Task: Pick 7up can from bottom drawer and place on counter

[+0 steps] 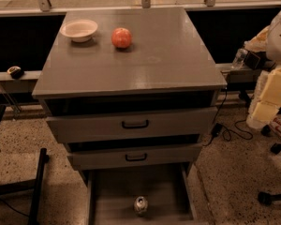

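Note:
The 7up can [141,205] stands upright in the bottom drawer [107,191], near the drawer's front middle, with its silver top showing. The bottom drawer is pulled out below the two grey drawers with black handles. The counter [150,55] is the flat grey top of the cabinet. My gripper [270,100] hangs at the right edge of the view, beside the cabinet higher than the counter. It is far from the can and holds nothing that I can see.
A white bowl [79,30] and a red-orange apple [122,37] sit at the back left of the counter. The two upper drawers [131,124] stick out slightly above the can. Cables [229,132] lie on the floor at the right; a black frame [35,186] stands at the left.

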`<act>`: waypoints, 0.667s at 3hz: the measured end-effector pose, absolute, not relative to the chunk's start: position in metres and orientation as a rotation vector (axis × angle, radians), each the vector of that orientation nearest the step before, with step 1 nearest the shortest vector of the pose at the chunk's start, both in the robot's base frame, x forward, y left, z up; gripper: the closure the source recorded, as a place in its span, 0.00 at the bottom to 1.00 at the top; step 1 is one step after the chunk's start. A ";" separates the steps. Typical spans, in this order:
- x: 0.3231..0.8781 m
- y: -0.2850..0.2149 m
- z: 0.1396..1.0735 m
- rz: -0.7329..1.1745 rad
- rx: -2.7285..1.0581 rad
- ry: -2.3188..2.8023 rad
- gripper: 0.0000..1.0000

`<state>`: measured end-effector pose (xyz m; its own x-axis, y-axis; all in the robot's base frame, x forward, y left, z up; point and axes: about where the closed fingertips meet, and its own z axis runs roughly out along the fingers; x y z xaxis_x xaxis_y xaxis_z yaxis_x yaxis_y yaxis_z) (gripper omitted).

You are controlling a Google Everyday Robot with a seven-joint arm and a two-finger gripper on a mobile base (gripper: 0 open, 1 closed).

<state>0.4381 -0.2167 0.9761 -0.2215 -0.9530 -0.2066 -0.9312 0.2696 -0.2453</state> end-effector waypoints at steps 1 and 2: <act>0.438 -0.217 0.976 -0.098 -1.725 2.232 0.00; 0.442 -0.224 0.964 -0.062 -1.669 2.232 0.00</act>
